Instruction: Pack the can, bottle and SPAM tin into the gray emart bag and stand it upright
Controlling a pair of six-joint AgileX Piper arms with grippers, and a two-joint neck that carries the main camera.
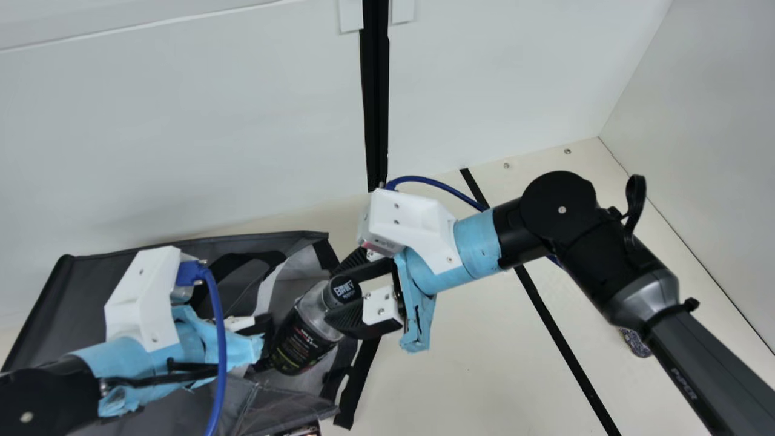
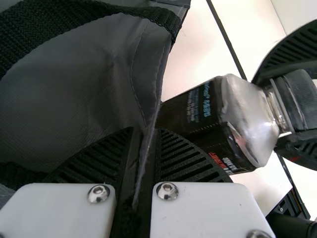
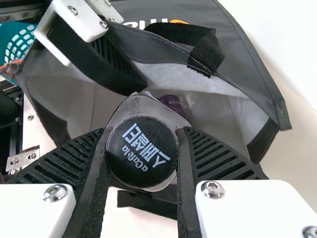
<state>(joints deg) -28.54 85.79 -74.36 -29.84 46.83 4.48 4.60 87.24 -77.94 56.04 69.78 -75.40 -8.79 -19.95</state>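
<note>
The gray bag point(image 1: 218, 284) lies on its side at the left of the main view, its mouth facing right. My left gripper point(image 1: 260, 339) is at that mouth; in the left wrist view my left gripper point(image 2: 145, 133) is shut on the bag's rim point(image 2: 151, 106). My right gripper point(image 1: 345, 293) grips the dark-labelled bottle point(image 1: 303, 339) near its black cap, and the bottle slants with its base at the bag's opening. From the right wrist, my right gripper point(image 3: 142, 133) has the cap point(image 3: 142, 152) between its fingers. Behind it, a purple item point(image 3: 172, 101) shows inside the bag point(image 3: 213, 106).
A dark printed item point(image 1: 303, 430) is at the main view's bottom edge beside the bag. Beyond my right forearm lies a blue patterned object point(image 1: 634, 343). A teal perforated basket point(image 3: 19, 43) stands at the right wrist view's edge. White walls point(image 1: 181, 121) rise behind the table.
</note>
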